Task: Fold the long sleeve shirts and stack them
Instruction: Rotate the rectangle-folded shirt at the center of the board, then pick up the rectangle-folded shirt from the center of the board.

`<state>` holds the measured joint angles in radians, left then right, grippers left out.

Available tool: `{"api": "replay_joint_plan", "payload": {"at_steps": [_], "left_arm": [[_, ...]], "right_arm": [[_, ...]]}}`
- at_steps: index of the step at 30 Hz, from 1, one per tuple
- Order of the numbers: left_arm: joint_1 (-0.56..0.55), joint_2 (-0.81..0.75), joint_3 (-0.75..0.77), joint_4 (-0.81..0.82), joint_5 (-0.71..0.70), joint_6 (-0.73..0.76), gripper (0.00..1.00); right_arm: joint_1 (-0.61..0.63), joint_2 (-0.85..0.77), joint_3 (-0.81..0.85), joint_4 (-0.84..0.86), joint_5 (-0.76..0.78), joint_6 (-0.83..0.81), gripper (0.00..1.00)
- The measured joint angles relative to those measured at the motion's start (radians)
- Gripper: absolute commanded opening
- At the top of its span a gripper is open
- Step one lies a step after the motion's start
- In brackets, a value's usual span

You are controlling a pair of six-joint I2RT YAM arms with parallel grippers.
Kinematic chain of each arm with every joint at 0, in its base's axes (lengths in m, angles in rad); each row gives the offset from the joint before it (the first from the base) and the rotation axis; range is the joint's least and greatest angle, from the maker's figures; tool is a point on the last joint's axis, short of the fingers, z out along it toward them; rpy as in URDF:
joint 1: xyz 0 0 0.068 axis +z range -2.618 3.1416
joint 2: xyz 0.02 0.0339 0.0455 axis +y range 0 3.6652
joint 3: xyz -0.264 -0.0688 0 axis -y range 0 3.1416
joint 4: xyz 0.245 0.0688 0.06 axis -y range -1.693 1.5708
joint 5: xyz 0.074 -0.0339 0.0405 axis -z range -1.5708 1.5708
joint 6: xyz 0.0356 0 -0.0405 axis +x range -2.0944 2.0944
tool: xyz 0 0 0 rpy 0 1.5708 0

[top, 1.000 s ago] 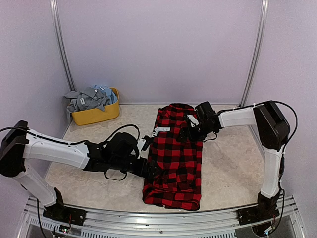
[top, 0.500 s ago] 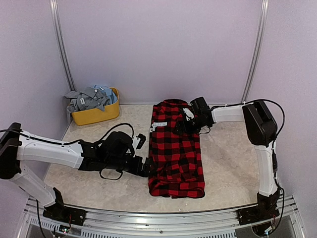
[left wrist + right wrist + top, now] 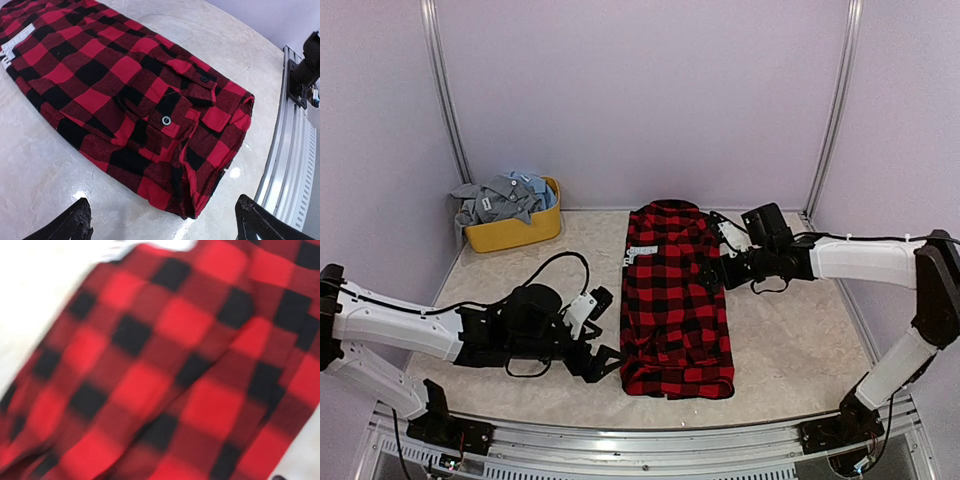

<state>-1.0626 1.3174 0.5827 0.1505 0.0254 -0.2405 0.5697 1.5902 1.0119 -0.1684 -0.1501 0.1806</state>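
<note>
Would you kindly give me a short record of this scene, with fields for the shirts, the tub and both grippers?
flannel shirt: red-and-black check, folded into a long strip, flat on the table, collar end away from the arms
other shirts: grey and pale blue, heaped in the yellow tub at back left
left gripper: open, empty, beside the flannel's left edge near the hem
right gripper: over the flannel's right edge; open
</note>
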Motion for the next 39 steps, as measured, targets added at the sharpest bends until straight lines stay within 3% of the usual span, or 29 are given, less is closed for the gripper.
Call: {"api": "replay_joint_plan", "payload": {"at_steps": [7,13,18,24,39], "left_arm": [[-0.098,0.018,-0.013,0.081,-0.013,0.275,0.93],[-0.145,0.084,-0.019,0.126,-0.046,0.480,0.81],[-0.144,0.219,0.054,0.093,-0.059,0.596,0.76],[-0.138,0.342,0.098,0.069,-0.055,0.662,0.69],[-0.136,0.387,0.122,0.016,0.024,0.684,0.29]], "right_arm": [[0.210,-0.359,-0.272,-0.024,0.036,0.063,0.87],[0.342,-0.536,-0.448,-0.014,0.036,0.167,0.85],[0.426,-0.545,-0.536,-0.002,0.057,0.250,0.85],[0.443,-0.539,-0.547,0.006,0.088,0.293,0.85],[0.443,-0.519,-0.553,-0.025,0.077,0.312,0.85]]}}
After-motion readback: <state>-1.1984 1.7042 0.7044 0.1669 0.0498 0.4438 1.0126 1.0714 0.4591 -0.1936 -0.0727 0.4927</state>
